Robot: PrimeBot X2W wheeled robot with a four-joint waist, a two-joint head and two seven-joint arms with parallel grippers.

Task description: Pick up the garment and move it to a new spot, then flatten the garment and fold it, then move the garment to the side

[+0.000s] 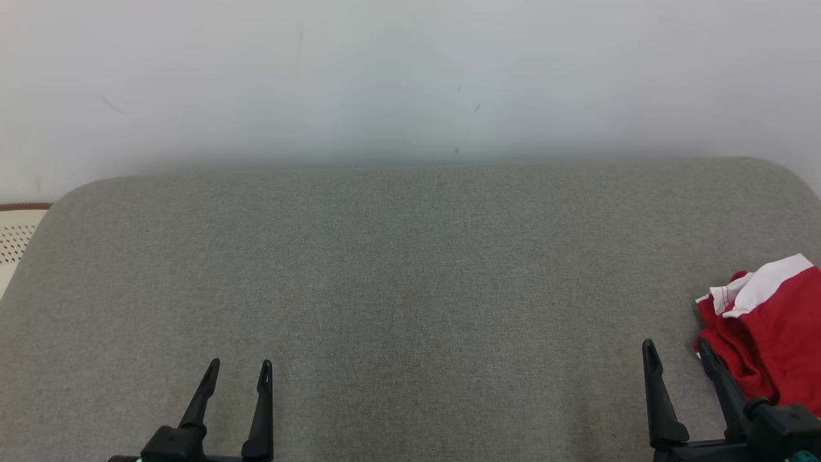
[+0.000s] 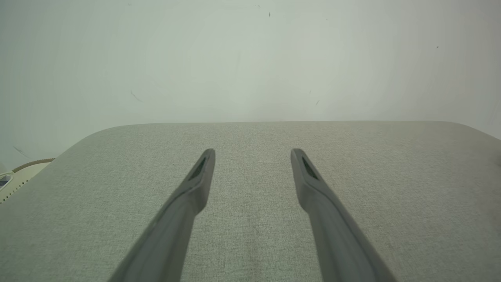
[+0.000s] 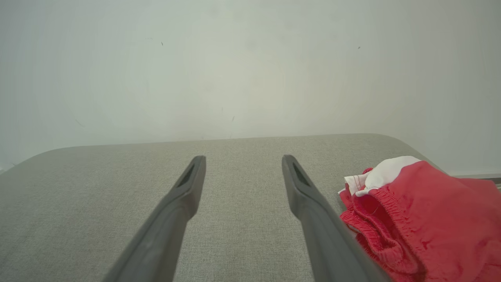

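The garment (image 1: 773, 327) is a crumpled red piece with a white band, bunched at the right edge of the grey cushioned surface (image 1: 410, 276). My right gripper (image 1: 677, 348) stands open just left of it, its right finger close beside the red cloth. In the right wrist view the garment (image 3: 426, 219) lies to the right of the right gripper (image 3: 243, 159), with nothing between the fingers. At the lower left my left gripper (image 1: 240, 366) is open and empty. The left wrist view has the left gripper (image 2: 252, 152) over bare grey fabric.
A pale wall (image 1: 410, 77) rises right behind the grey surface. A cream perforated object (image 1: 16, 234) with a brown rim sits off the left edge. The surface's back corners are rounded.
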